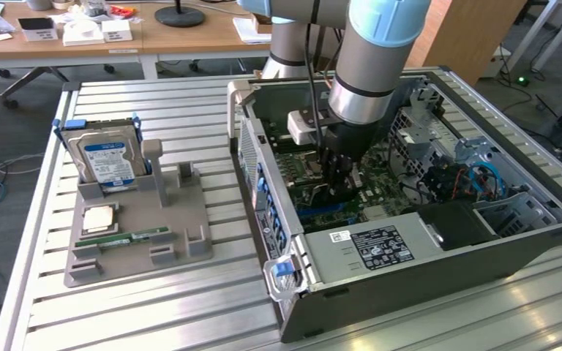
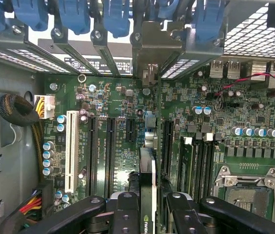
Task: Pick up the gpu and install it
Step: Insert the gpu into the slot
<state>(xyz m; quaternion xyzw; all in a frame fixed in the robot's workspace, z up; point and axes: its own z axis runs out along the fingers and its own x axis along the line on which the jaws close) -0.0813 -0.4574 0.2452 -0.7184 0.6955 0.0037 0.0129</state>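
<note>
**Item:** gripper — jaws drawn narrow and clamped on the gpu, which is carried edge-on between them.

**Location:** inside the open computer case. The card hangs above the motherboard, lengthwise with the dark expansion slots. Whether it touches any slot cannot be told.

**Step, as judged:** installing — pick-up done.

**Next move calls for:** card edge square over its slot, bracket toward the rear slot covers, pressure straight down.

**Adjacent:** hard drive on its stand, at the exterior view's left.
</note>
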